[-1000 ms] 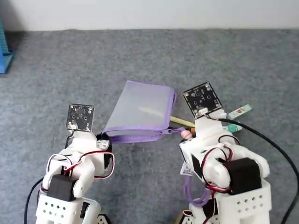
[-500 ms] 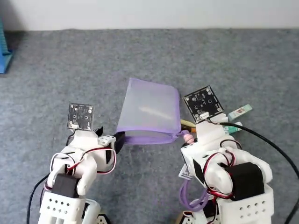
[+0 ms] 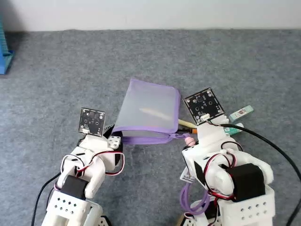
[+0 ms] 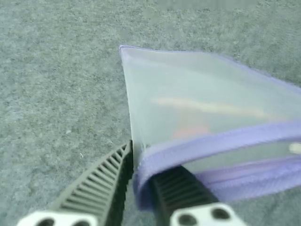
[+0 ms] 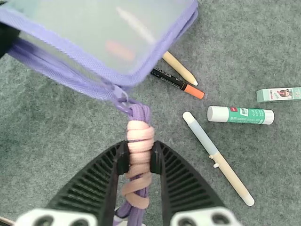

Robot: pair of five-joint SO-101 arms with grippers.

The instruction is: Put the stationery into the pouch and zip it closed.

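On carpet (image 3: 70, 61): pouch (image 3: 149, 110), with pencil (image 5: 179, 70), marker (image 5: 178, 84) and glue stick (image 5: 240, 115) beside it
Left gripper (image 4: 141, 165): clamped on pouch edge
Right gripper (image 5: 139, 149): clenched on zip cord (image 5: 138, 134)

Open carpet (image 3: 70, 70) beyond pouch (image 3: 150, 106); stationery (image 5: 240, 115) cluttering its right.

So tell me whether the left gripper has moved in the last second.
Yes. In the high view the left gripper, shut on the pouch, has shifted right, away from the blue thing at the left edge.
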